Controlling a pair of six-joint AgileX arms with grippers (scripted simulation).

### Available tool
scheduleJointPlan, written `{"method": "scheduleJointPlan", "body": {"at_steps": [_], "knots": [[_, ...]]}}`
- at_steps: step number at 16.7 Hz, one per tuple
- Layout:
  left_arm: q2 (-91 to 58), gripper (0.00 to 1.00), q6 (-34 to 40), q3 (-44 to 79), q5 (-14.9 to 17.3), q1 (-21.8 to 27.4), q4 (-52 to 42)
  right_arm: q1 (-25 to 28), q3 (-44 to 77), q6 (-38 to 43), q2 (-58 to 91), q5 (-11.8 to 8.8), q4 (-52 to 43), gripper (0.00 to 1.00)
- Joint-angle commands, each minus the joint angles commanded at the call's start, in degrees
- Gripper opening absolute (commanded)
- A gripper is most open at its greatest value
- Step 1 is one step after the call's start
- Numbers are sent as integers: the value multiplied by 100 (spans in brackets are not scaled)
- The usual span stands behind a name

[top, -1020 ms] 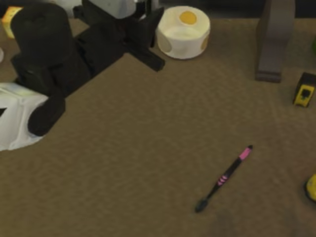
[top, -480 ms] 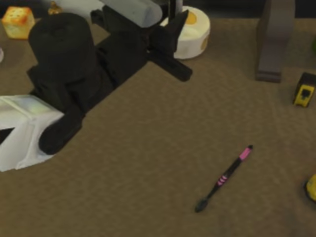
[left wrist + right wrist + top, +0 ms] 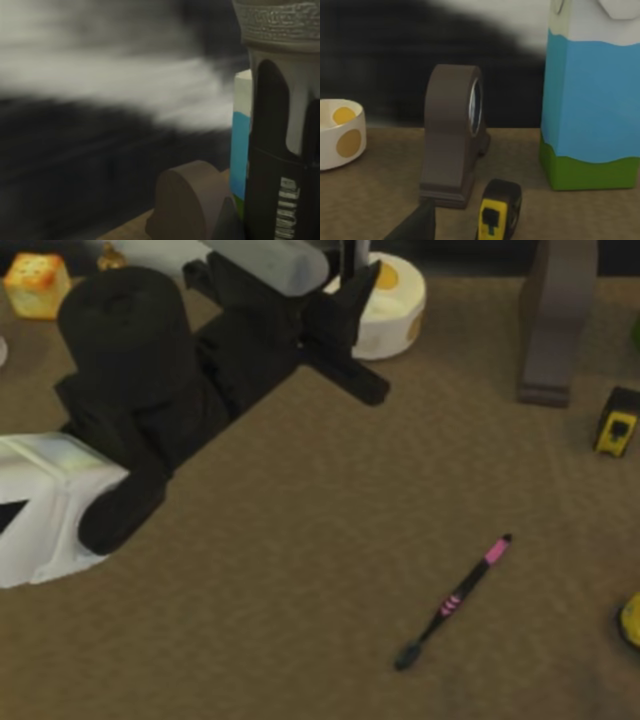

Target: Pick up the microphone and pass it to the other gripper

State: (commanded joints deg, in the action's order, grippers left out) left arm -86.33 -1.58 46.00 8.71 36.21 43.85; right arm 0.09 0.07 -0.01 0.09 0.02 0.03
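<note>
The microphone [image 3: 280,150] fills one side of the left wrist view, upright, with a black handle and a grey mesh head [image 3: 280,20] on top. My left gripper [image 3: 350,340] hangs at the back of the table just left of the white bowl, shut on the microphone, which shows from above only as a thin dark strip [image 3: 351,255]. One of its fingers [image 3: 227,220] shows beside the handle. My right arm is out of the top view. In the right wrist view a single one of its fingers [image 3: 417,225] shows far to one side, with nothing held.
A white bowl with yellow dots [image 3: 395,310] is partly under the left gripper. A brown clock [image 3: 555,320] and a yellow tape measure [image 3: 615,422] stand back right, near a blue-and-green carton [image 3: 592,100]. A black-pink toothbrush [image 3: 455,602] lies front right. A yellow cube [image 3: 35,282] sits back left.
One second ago my left arm was farther left. It moved right with the microphone, covering part of the bowl, and has held still for the last half second.
</note>
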Motion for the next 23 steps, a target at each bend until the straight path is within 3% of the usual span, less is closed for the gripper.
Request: {"method": "scheduleJointPlan", "body": {"at_steps": [5,17,20,23], "knots": [[0,0,0,0,0,0,0,757,646,-58,937,209,309,100],[0,0,0,0,0,0,0,4041,3902,-101,5967,1166,2090,100],[0,0,0,0,0,0,0,4497,4283,-123,6601,1294,2268,100],[0,0,0,0,0,0,0,4607,4368,-130,6753,1326,2303,100]]}}
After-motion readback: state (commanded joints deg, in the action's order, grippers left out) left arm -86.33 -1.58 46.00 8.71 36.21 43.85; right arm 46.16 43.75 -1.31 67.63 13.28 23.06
